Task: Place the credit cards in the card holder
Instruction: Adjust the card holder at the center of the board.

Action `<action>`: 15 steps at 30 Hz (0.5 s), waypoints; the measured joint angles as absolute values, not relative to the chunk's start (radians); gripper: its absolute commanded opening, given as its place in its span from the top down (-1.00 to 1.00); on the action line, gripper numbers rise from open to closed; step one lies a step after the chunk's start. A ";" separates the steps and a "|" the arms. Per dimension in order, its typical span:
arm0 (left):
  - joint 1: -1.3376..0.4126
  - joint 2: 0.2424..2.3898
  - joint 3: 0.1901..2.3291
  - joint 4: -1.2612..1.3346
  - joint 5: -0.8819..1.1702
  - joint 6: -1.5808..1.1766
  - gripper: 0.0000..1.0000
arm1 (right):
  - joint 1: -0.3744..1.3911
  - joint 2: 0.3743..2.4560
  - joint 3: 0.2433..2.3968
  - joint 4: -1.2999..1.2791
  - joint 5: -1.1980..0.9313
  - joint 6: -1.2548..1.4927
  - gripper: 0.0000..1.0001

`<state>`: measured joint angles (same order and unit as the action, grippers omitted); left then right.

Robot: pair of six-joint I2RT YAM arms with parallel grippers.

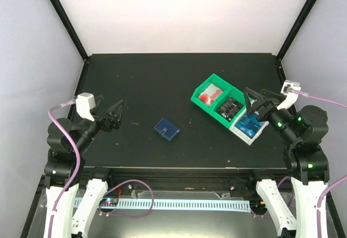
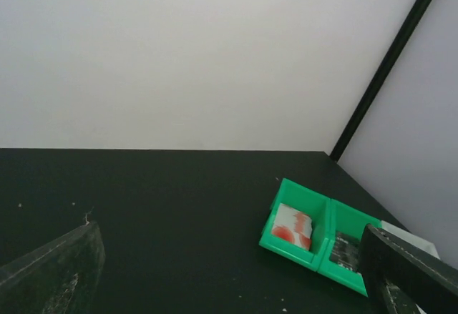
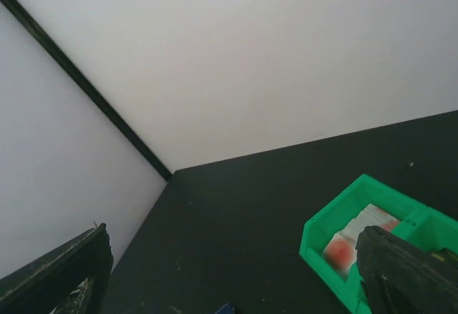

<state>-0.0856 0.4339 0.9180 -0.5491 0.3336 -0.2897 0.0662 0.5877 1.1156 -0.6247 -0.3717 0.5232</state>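
Observation:
The card holder (image 1: 166, 129) is a small navy case lying shut on the black table, left of centre; one corner of it shows at the bottom of the right wrist view (image 3: 227, 307). The blue credit cards (image 1: 248, 125) sit in the white end compartment of the bin row at the right. My left gripper (image 1: 116, 113) is open and empty, hovering well left of the holder. My right gripper (image 1: 251, 104) is open and empty, above the bins near the blue cards. Both wrist views show the fingers (image 2: 50, 271) (image 3: 404, 271) wide apart with nothing between them.
A green bin (image 1: 209, 83) holds red-and-white cards (image 1: 210, 94); the compartment beside it holds dark cards (image 1: 229, 108). The bin also shows in the left wrist view (image 2: 290, 245) and the right wrist view (image 3: 336, 217). White walls and black frame posts surround the table (image 1: 135, 86).

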 measured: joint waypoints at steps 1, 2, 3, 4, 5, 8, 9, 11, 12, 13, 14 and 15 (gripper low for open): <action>-0.083 0.434 0.915 -0.545 0.348 -0.292 -0.98 | 0.063 0.588 1.106 -0.619 -0.391 0.530 -0.89; -0.081 0.434 0.910 -0.539 0.364 -0.294 -0.98 | 0.061 0.587 1.097 -0.613 -0.406 0.536 -0.90; -0.080 0.434 0.904 -0.531 0.380 -0.298 -0.98 | 0.059 0.587 1.081 -0.603 -0.426 0.546 -0.91; -0.078 0.434 0.896 -0.522 0.397 -0.303 -0.98 | 0.058 0.587 1.068 -0.595 -0.442 0.553 -0.91; -0.078 0.434 0.887 -0.511 0.415 -0.310 -0.98 | 0.056 0.588 1.052 -0.586 -0.464 0.561 -0.91; -0.078 0.434 0.852 -0.473 0.460 -0.334 -0.98 | 0.054 0.606 1.015 -0.561 -0.530 0.575 -0.91; -0.077 0.435 0.836 -0.455 0.476 -0.345 -0.98 | 0.053 0.618 1.001 -0.551 -0.559 0.578 -0.91; -0.077 0.447 0.810 -0.420 0.506 -0.364 -0.98 | 0.052 0.643 0.971 -0.529 -0.609 0.579 -0.91; -0.076 0.456 0.797 -0.396 0.527 -0.376 -0.98 | 0.051 0.654 0.949 -0.510 -0.635 0.582 -0.91; -0.075 0.467 0.785 -0.371 0.548 -0.387 -0.98 | 0.051 0.664 0.925 -0.494 -0.659 0.583 -0.91; -0.074 0.484 0.769 -0.339 0.577 -0.400 -0.98 | 0.050 0.673 0.904 -0.483 -0.677 0.585 -0.91; -0.073 0.505 0.756 -0.309 0.604 -0.414 -0.98 | 0.050 0.682 0.878 -0.467 -0.697 0.588 -0.91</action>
<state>-0.0731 0.5053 0.7563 -0.3092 0.6044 -0.4145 0.0502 0.6823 0.8780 -0.4675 -0.6968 0.5880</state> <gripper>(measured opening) 0.989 0.956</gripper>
